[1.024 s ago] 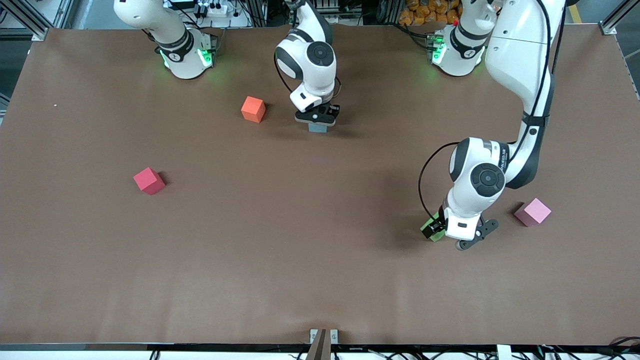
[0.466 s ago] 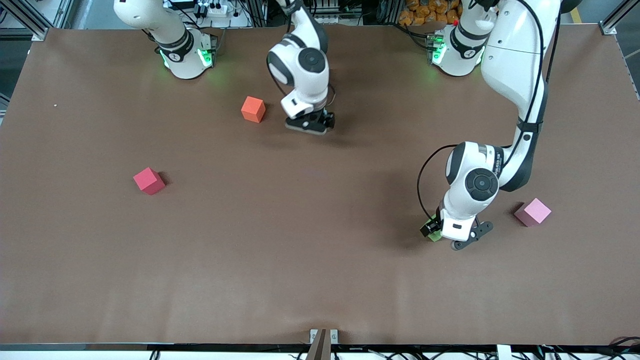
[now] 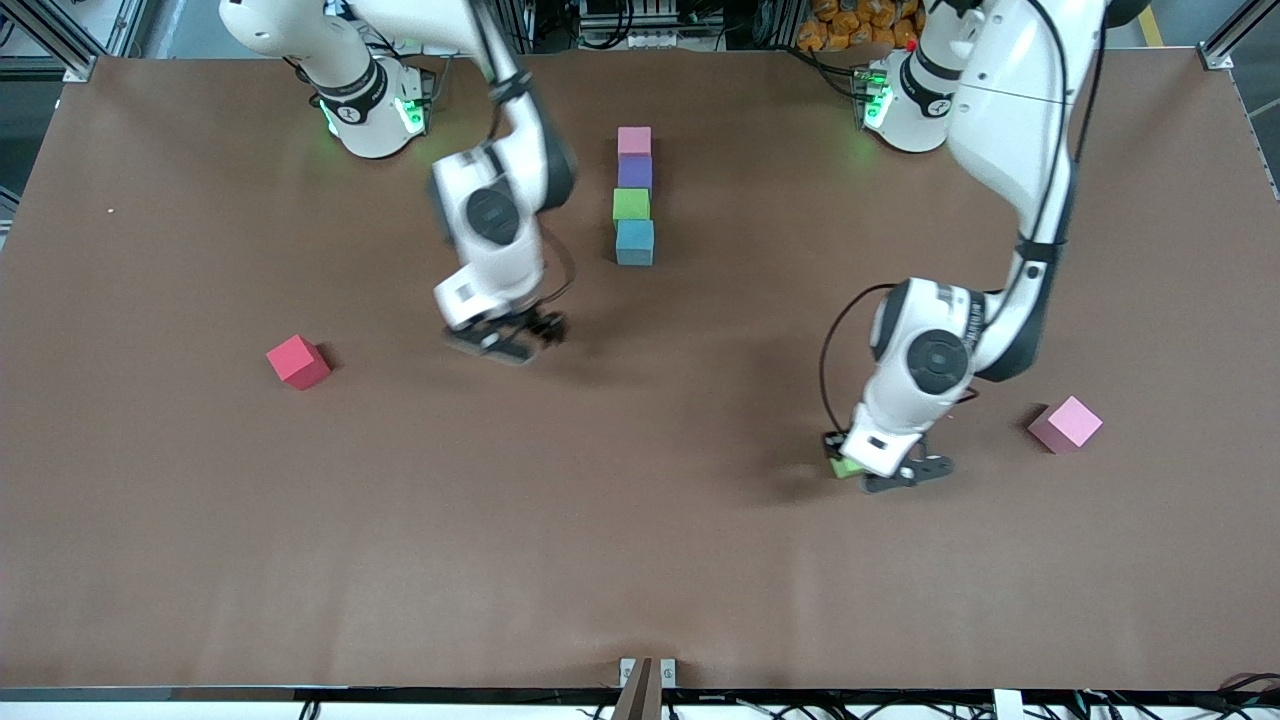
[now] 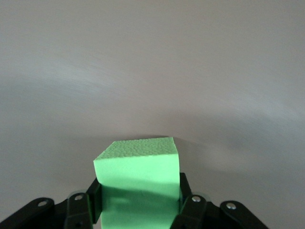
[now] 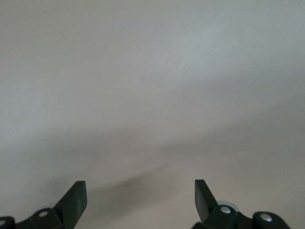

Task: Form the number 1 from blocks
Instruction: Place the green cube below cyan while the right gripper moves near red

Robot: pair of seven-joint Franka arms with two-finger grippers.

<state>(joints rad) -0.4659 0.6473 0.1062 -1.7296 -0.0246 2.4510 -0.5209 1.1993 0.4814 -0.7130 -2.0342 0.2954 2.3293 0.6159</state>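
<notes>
Brown table (image 3: 640, 560) — blocks (image 3: 634, 196), red cube (image 3: 298, 361).

We read no text here; no label, brand, number or sign comes clear in any view; the blocks (image 3: 634, 196) show plain faces; the left arm (image 3: 935, 352) carries a small dark marking on its white wrist casing, but we cannot make out what it says.
</notes>
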